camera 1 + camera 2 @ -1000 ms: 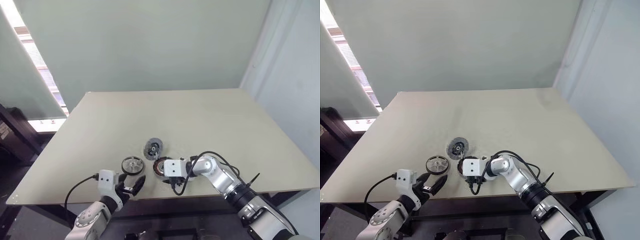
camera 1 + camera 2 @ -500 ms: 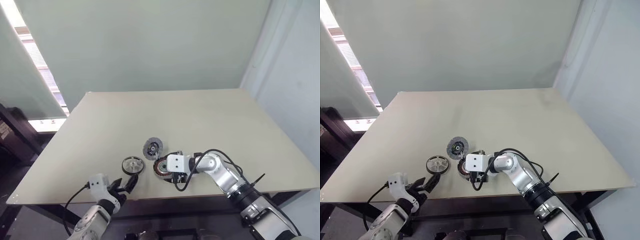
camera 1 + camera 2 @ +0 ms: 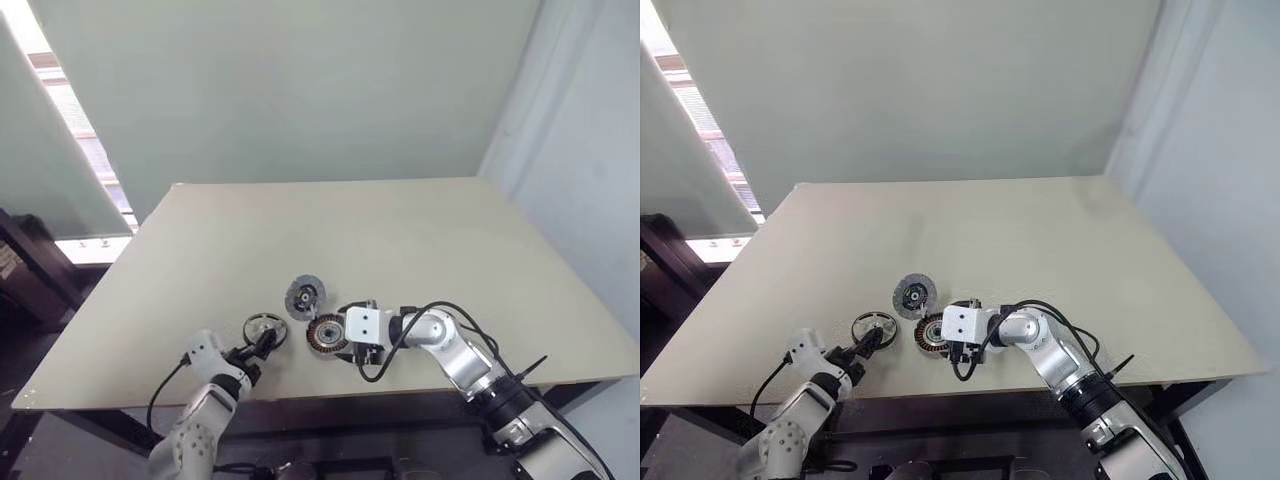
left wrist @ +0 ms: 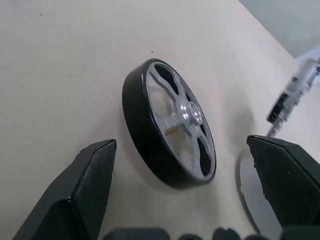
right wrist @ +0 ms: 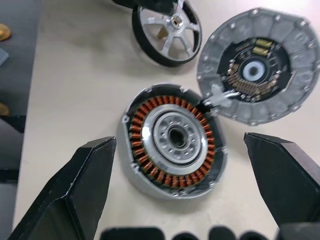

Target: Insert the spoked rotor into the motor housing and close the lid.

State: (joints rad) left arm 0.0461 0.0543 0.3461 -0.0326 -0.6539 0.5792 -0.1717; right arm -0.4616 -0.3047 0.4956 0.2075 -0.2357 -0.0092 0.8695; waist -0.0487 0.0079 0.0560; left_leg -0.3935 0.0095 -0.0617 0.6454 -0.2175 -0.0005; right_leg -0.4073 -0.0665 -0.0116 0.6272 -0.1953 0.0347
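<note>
The spoked rotor (image 4: 170,125), a black ring with silvery spokes, lies flat near the table's front edge. My left gripper (image 3: 262,346) is open just in front of it, with the rotor between its spread fingers and not touched. Right of the rotor sits the motor housing (image 5: 172,137), its copper windings facing up. My right gripper (image 5: 178,142) is open, pointing left at the housing, with the fingers apart on either side and nothing held. The ribbed grey lid (image 3: 305,296) lies just beyond the housing, and its edge touches the housing's rim.
All three parts sit close together near the front edge of the beige table (image 3: 400,240). A black cable (image 3: 430,315) loops over my right wrist. A window strip (image 3: 70,130) runs along the left, and a plain wall stands behind the table.
My left gripper has come forward and rolled, and its fingers now reach up to the rotor. My right hand has drawn back to the right, uncovering more of the housing.
</note>
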